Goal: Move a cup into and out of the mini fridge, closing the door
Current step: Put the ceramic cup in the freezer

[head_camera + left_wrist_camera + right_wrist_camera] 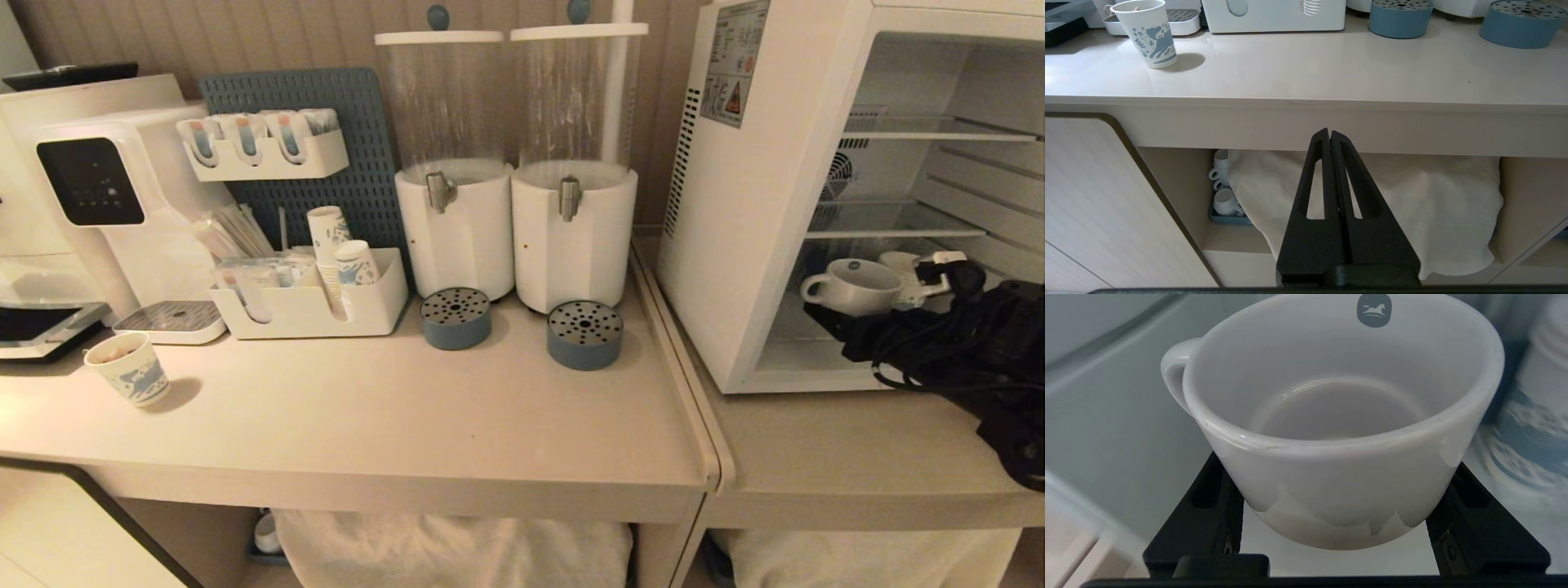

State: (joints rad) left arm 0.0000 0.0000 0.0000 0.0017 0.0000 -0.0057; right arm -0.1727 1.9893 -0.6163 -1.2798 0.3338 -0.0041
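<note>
The cup (1343,428) is a squat white ceramic piece with a thick rounded rim, a loop handle on one side and a small dark grey badge with a pale horse-like figure printed on the inner wall just under the rim; it is empty and glossy inside. It sits upright, clamped between the two black fingers (1208,514) of the right tool (1337,522), which press on opposite sides of its lower body. From the head view the cup (853,286) is inside the mini fridge (759,204), in the lowest compartment under the clear shelves, with its handle toward the fridge's left wall; whether its base rests on the fridge floor cannot be told. The right tool (886,306) reaches in through the open front. A blue-patterned paper cup (1535,404) stands just beside the cup, deeper in the same compartment. The left tool (1330,141) hangs below the bench (1306,77) edge with its fingers pressed together, holding nothing, facing a white cloth bundle (1412,204) on the lower shelf.
</note>
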